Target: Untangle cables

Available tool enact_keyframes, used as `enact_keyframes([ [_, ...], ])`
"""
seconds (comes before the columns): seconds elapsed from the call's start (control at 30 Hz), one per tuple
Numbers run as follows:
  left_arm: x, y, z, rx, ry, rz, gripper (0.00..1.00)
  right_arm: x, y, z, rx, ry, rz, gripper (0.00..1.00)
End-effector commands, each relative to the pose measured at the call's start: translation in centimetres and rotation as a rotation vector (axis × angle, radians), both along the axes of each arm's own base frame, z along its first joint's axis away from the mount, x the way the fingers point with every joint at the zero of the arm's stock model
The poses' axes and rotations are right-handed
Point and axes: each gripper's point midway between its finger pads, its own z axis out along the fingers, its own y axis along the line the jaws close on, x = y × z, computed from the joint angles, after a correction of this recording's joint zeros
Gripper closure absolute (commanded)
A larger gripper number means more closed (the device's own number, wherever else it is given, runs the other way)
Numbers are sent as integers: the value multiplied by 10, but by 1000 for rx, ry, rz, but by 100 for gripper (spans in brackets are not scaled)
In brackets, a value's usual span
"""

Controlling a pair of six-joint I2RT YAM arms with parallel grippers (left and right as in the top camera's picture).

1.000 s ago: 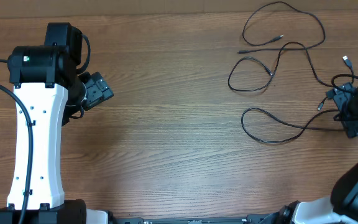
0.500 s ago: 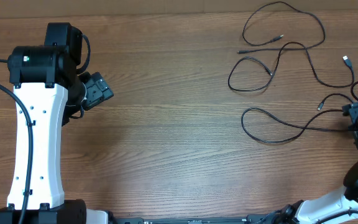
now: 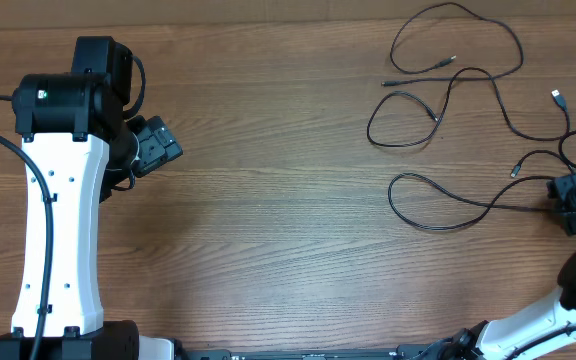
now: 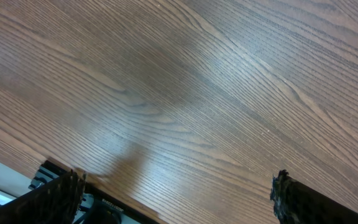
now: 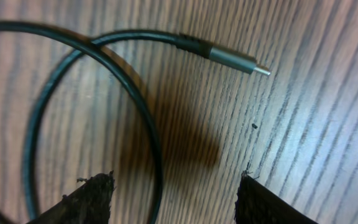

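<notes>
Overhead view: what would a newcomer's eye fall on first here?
Thin black cables sprawl in open loops at the upper right. The big white left arm fills the left side, far from them. In the right wrist view, a silvery plug lies beyond the open right pincer.

Robotics lab: robot arms [image 3: 58, 210] at wooden table [image 3: 268, 220].

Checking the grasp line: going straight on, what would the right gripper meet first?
The right gripper would likely meet the thin black cable curving between its fingers, lying on the brown wooden table; depth is unclear.
</notes>
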Motion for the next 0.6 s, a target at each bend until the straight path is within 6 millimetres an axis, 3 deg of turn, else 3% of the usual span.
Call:
enact_keyframes([
  [0.0, 0, 0, -2, -1, 6, -5, 1, 1, -3, -7, -5, 20, 2, 37],
  [0.4, 0, 0, -2, 0, 6, -5, 1, 8, -7, -7, -22, -8, 2, 59],
  [0.47, 0, 0, -2, -1, 6, -5, 1, 10, -6, -7, -15, -19, 4, 70],
  [0.57, 0, 0, -2, -1, 6, -5, 1, 14, -2, -7, 9, -43, 9, 74],
])
